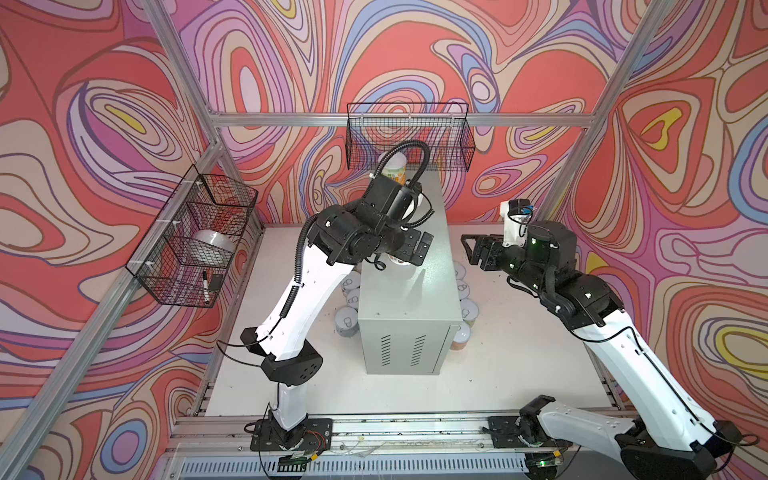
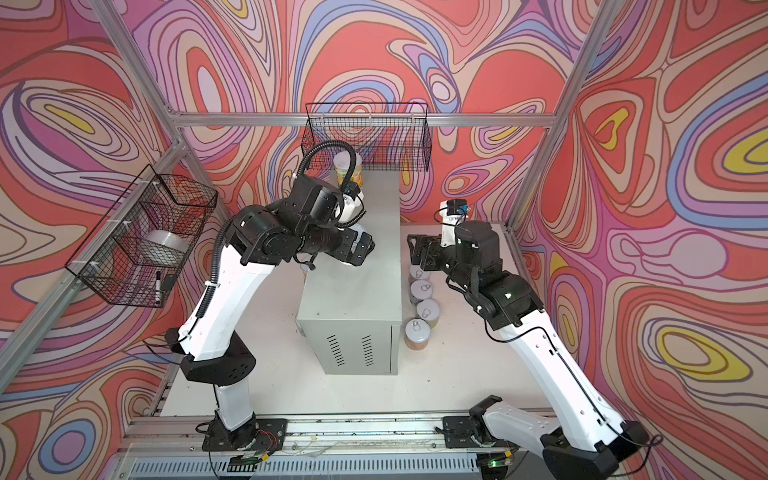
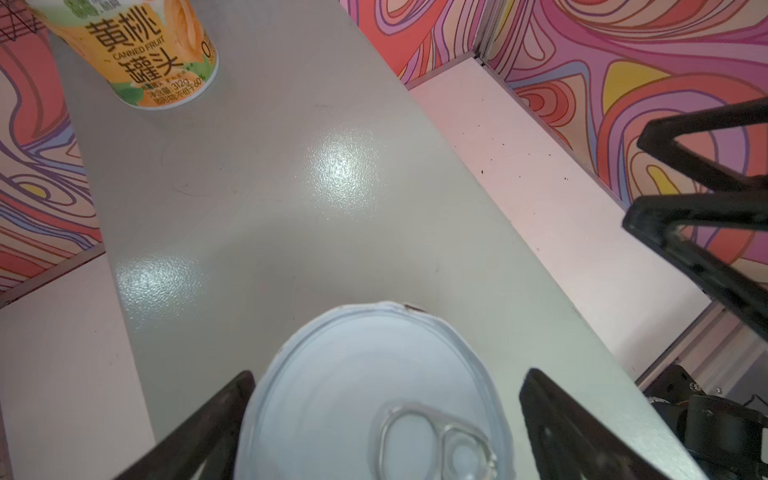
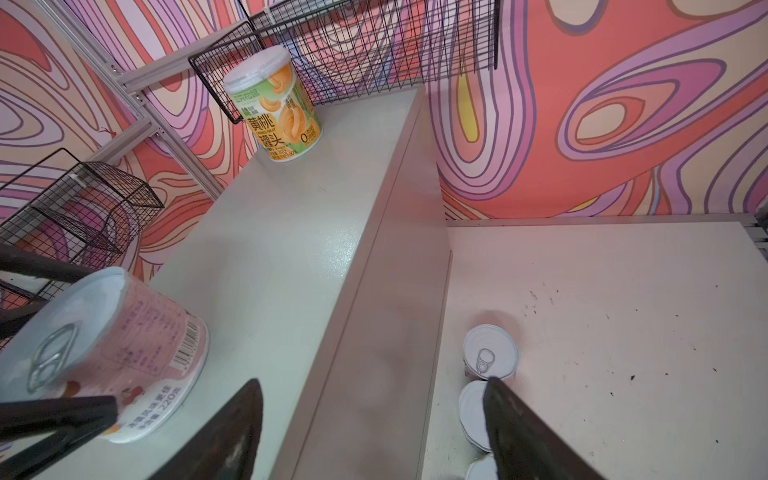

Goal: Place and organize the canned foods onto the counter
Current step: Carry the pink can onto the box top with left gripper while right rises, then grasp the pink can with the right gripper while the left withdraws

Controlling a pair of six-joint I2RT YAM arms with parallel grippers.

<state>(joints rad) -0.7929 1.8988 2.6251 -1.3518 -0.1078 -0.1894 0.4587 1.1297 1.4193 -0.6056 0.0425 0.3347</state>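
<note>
Our left hand is spread wide around the pink can. One finger stands clearly apart from the can; whether the other touches it we cannot tell. The hand grips nothing. The pink can stands upright on the grey surface, its long axis vertical and its pull-tab lid facing up.

Our right hand is likewise spread and empty, hovering at the right edge of the grey surface, near the left hand.

At the far end of the grey surface the yellow peach can stands upright, below the wire basket. On the white surface a row of cans stands lids-up just beside the cabinet's right side, with further cans by its left.
</note>
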